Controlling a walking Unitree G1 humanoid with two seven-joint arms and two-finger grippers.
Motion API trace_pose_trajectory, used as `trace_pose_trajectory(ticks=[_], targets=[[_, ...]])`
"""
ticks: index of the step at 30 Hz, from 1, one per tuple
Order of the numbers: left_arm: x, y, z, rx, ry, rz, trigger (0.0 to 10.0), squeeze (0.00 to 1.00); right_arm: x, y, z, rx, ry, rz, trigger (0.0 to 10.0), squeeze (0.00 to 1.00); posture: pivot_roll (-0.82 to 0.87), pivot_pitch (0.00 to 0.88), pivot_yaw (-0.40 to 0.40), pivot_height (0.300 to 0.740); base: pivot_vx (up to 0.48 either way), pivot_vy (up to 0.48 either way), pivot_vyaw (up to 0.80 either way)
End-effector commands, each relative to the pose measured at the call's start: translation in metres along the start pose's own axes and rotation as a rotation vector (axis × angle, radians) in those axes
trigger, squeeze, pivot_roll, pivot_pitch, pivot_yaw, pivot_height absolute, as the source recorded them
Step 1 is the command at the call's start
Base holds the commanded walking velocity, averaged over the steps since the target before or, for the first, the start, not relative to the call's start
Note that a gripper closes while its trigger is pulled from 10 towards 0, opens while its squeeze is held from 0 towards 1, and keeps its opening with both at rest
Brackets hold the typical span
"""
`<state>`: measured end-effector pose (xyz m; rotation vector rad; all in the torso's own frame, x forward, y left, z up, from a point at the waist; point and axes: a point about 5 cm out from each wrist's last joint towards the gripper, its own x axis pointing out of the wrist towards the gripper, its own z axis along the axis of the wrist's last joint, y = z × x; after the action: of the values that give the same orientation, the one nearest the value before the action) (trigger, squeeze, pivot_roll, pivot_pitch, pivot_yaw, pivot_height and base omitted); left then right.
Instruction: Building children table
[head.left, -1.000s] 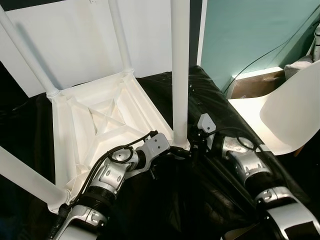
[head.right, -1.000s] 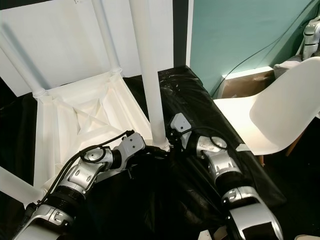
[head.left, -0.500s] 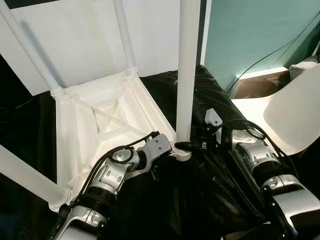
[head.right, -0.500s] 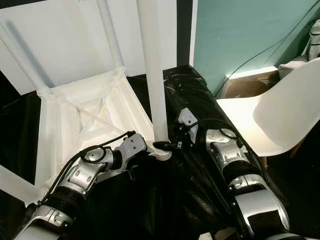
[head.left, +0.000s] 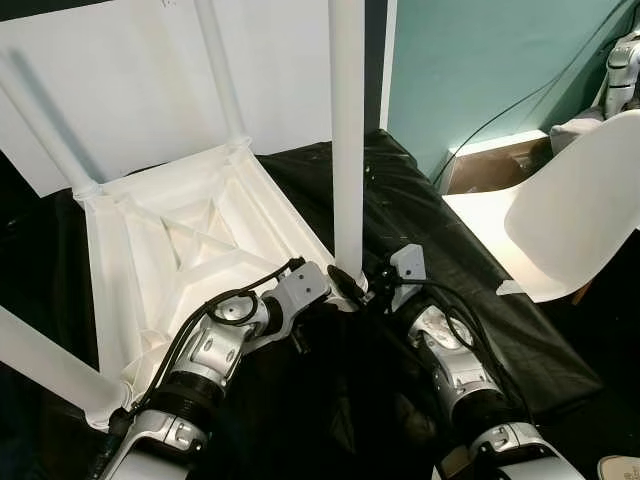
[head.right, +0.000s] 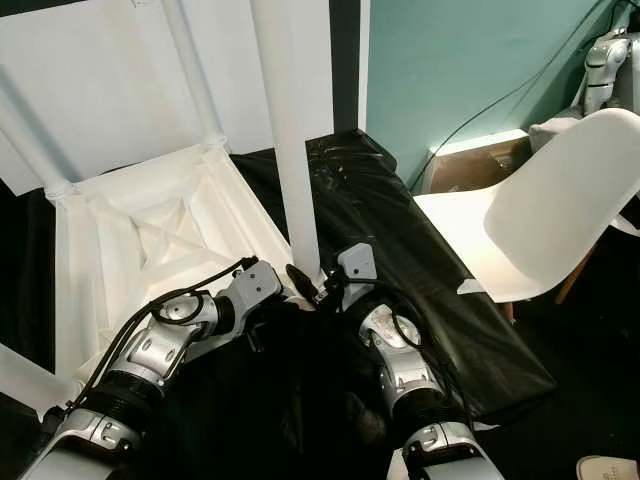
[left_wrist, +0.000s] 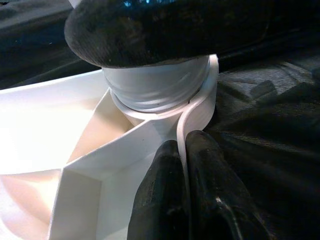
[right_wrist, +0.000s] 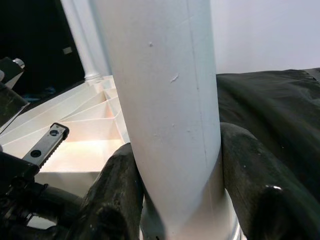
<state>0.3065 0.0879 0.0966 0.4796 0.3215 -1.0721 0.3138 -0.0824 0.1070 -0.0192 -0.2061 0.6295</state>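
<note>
Black plastic sheet (head.left: 440, 230) covers the surface across the lower half of the frame, with a teal wall (head.left: 480, 60) at the upper right and a white chair (head.left: 570, 215) at the right edge. On the sheet, in the left and centre of the frame, the white children's table (head.left: 190, 250) lies upside down, its ribbed underside facing up like a shallow tray with nothing loose in it. Its legs stand up from the corners, long axes pointing in different directions in the frame.

One table leg (head.left: 347, 140) rises upright in the centre of the frame, its foot seated in the corner socket (left_wrist: 165, 107) nearest the robot. The right tool (right_wrist: 175, 200) is clamped around this leg just above the socket, one black finger (right_wrist: 112, 195) on each side. The left tool (left_wrist: 186, 195) is pinched nearly closed on the thin white rim (left_wrist: 182, 145) of the table frame, right beside that socket.
</note>
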Motion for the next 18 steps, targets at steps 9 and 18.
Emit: trace_pose_trajectory(ticks=[9,18], targets=[[0.016,-0.040,-0.039,-0.142,0.084,-0.137,10.0,0.00,0.012,0.021,0.014,0.060,-0.001,0.183,10.0,1.00,0.02,0.000,0.017,0.740,0.000,0.000,0.00],[0.020,-0.044,-0.037,-0.139,0.080,-0.158,10.0,0.00,0.001,-0.019,0.013,-0.094,0.202,0.594,10.0,0.00,0.00,0.000,0.020,0.740,0.000,0.000,0.00]])
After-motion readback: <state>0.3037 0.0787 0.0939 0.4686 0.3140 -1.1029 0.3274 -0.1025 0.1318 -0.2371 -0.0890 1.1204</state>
